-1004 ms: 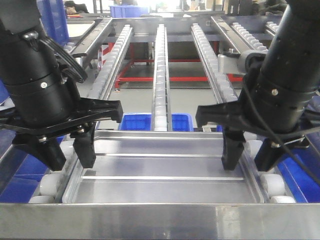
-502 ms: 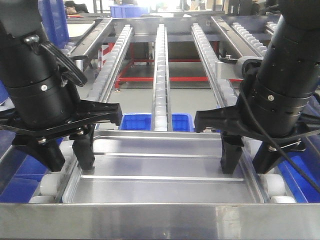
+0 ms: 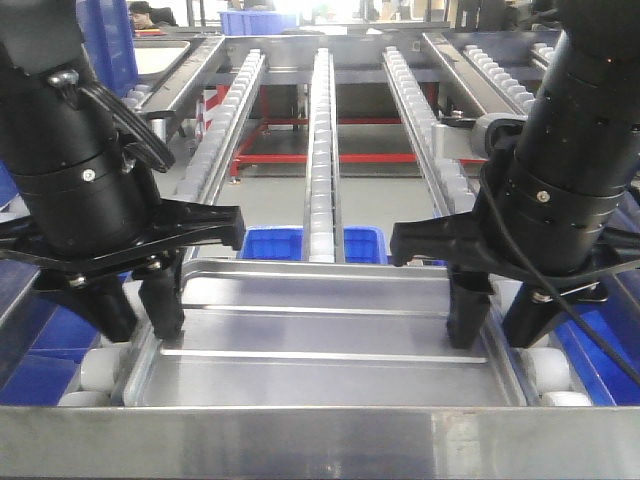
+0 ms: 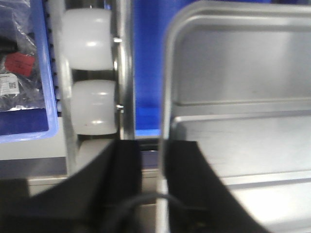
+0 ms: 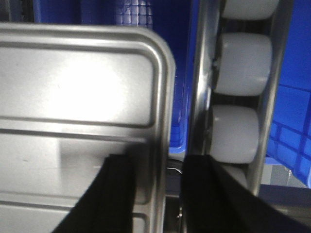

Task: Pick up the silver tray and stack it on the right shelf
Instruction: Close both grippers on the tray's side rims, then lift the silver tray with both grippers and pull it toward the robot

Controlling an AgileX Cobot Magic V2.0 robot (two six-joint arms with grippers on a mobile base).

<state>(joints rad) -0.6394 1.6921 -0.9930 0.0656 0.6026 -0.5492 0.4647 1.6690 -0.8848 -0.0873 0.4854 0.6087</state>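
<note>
Left gripper [image 3: 138,322] and right gripper [image 3: 495,332] straddle your silver tray's [image 3: 320,345] rims, with it resting on the rollers between them — right narrowly apart, left's gap too blurred to tell.

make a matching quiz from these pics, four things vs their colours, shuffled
Things:
1 tray
2 rollers
3 bin
4 bars

Colours:
a red
b white
c silver
d blue

Pairs: 1-c, 2-b, 3-d, 4-a
</note>
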